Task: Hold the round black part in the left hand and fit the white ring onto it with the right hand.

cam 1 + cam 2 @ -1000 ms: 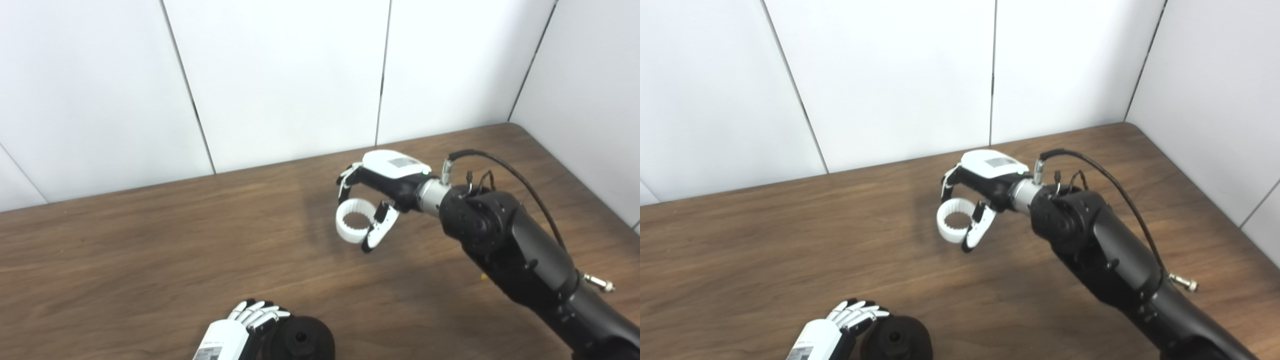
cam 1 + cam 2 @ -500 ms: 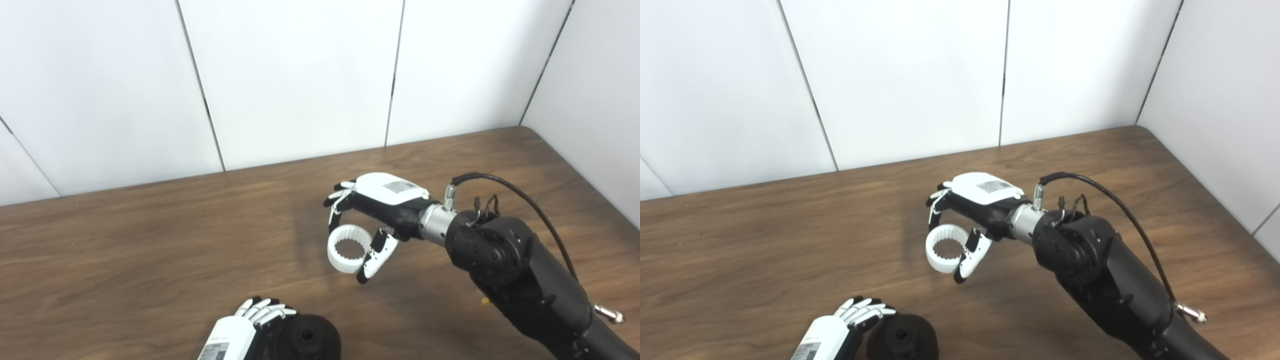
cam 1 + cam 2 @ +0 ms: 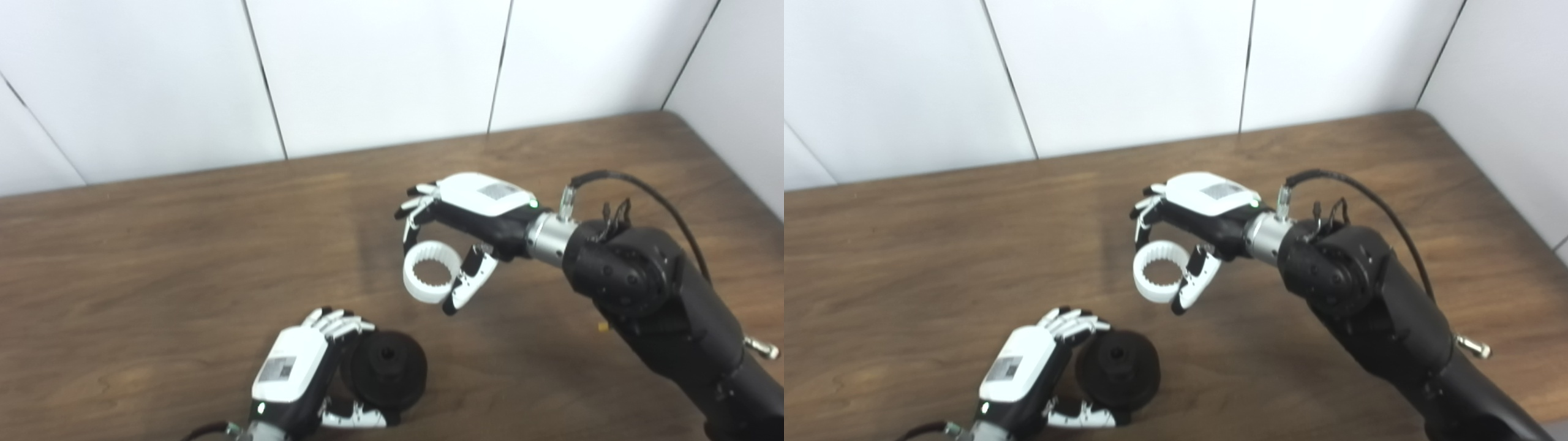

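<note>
The round black part [image 3: 386, 369] has a raised hub with a centre hole. My left hand [image 3: 306, 373] is shut on it near the bottom edge and holds it with its face turned up and to the right. The white ring [image 3: 430, 280], toothed on its inside, hangs in my right hand [image 3: 465, 229], pinched between fingers and thumb. The ring is above the table, up and to the right of the black part, and apart from it. Both also show in the right eye view: the black part [image 3: 1118, 369] and the ring [image 3: 1159, 279].
The brown wooden table [image 3: 153, 245] runs to white wall panels [image 3: 367, 67] at the back and right. My black right forearm [image 3: 661, 312] with its cable crosses the right side of the table.
The camera has tilted down, so the whole picture shifted up. My left hand with the black part is now further in view. My right hand with the ring has come a little closer to it.
</note>
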{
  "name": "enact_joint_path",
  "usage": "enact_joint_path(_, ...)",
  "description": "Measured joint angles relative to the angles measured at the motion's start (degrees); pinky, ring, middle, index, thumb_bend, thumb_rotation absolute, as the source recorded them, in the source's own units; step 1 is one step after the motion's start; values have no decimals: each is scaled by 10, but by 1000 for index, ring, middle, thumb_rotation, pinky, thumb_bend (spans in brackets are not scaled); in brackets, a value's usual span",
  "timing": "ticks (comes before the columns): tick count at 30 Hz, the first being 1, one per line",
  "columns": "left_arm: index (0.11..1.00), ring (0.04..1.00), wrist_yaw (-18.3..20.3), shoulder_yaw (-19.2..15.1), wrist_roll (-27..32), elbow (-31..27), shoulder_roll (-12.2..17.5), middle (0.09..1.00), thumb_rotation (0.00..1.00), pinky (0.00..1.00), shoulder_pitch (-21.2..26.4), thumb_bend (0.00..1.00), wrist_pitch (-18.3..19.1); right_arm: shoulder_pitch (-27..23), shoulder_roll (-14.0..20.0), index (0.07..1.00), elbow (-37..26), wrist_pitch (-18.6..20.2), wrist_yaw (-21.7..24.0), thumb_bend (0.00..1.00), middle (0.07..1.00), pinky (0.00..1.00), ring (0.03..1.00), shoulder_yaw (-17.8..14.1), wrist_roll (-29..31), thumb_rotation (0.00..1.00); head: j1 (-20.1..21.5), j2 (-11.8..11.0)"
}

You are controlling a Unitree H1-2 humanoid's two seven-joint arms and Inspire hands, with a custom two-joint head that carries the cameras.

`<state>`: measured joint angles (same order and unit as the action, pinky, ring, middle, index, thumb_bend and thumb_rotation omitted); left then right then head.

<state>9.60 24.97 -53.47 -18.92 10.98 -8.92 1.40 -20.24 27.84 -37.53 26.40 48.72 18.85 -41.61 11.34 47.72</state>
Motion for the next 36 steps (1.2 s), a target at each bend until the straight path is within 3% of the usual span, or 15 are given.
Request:
enact_joint_path(19,488,868,24,5,-21,-2,-17,793,66,936,14,519,19,0,-10,481,-31,0,40,526,854,1000,962,-2,17,140,-64,51)
enact_joint_path(36,488,866,48,10,-42,-12,-31,793,66,944,19,520,43,8,-10,481,-46,0,70,526,849,995,962,18,24,139,-84,69)
